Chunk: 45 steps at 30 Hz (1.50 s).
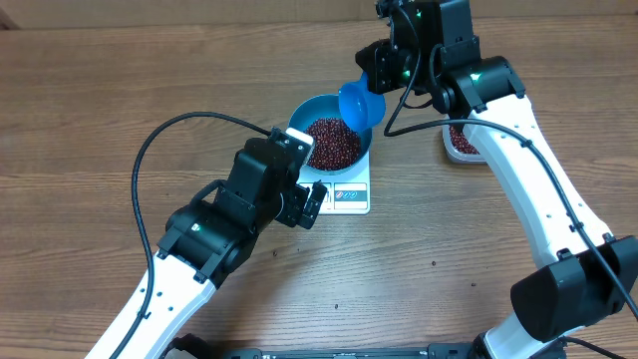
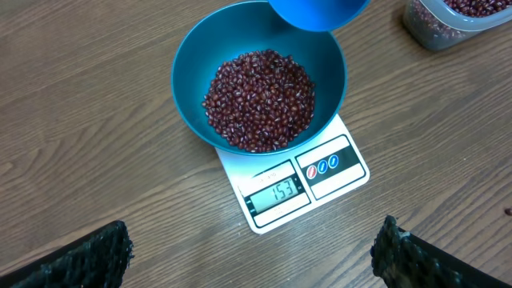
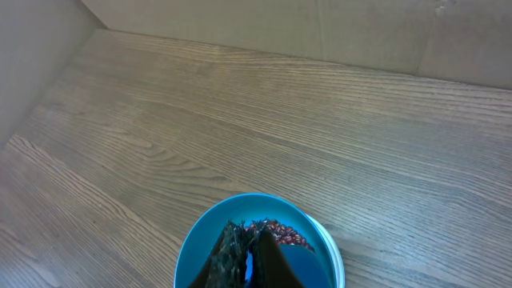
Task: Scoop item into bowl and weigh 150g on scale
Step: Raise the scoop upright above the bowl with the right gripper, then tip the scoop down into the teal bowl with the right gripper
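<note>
The blue bowl [image 1: 297, 118] stands on the white scale [image 1: 351, 195], holding a heap of dark red-brown beans [image 1: 331, 143]. In the left wrist view the beans [image 2: 260, 100] cover part of the bowl's bottom, and the scale [image 2: 324, 172] display reads 153. A small blue scoop [image 1: 361, 103] hangs tilted over the bowl's far right rim, with my right gripper [image 1: 379, 72] shut on its handle. From the right wrist, the shut gripper [image 3: 250, 260] pinches a blue sliver above the bowl [image 3: 200, 248]. My left gripper [image 2: 254, 240] is open and empty, above the scale's left edge.
A clear plastic tub [image 1: 462, 141] with more beans sits right of the scale, partly hidden by the right arm; the tub [image 2: 452, 22] also shows at the left wrist view's top right. A few stray beans [image 1: 335, 306] lie on the wooden table. Cardboard walls stand at the back.
</note>
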Each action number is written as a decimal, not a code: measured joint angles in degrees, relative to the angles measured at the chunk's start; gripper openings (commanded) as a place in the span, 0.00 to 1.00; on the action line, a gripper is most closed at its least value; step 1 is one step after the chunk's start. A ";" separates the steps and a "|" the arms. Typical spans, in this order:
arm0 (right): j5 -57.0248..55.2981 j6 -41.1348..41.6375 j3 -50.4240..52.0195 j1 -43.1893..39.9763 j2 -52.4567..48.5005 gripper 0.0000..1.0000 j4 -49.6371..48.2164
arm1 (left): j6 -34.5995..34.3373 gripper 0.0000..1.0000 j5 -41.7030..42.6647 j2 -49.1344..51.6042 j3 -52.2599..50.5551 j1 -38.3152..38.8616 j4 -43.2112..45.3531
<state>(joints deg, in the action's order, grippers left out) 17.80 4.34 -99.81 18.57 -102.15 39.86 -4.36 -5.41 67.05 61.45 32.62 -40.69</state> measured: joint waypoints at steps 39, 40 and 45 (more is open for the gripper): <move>1.46 -7.48 0.00 3.98 -0.61 0.04 0.22 | 0.00 1.00 0.00 0.00 0.00 0.00 0.00; 1.53 -8.59 0.00 4.61 -0.66 0.04 0.24 | 0.00 1.00 0.00 0.00 0.00 0.00 0.00; 1.95 -12.04 0.02 6.51 -1.53 0.04 0.09 | 0.00 0.99 0.00 0.00 0.00 0.00 0.00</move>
<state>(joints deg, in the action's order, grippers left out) 19.75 -7.70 -99.79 25.08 -103.68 39.94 -4.36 -5.41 67.05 61.45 32.62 -40.69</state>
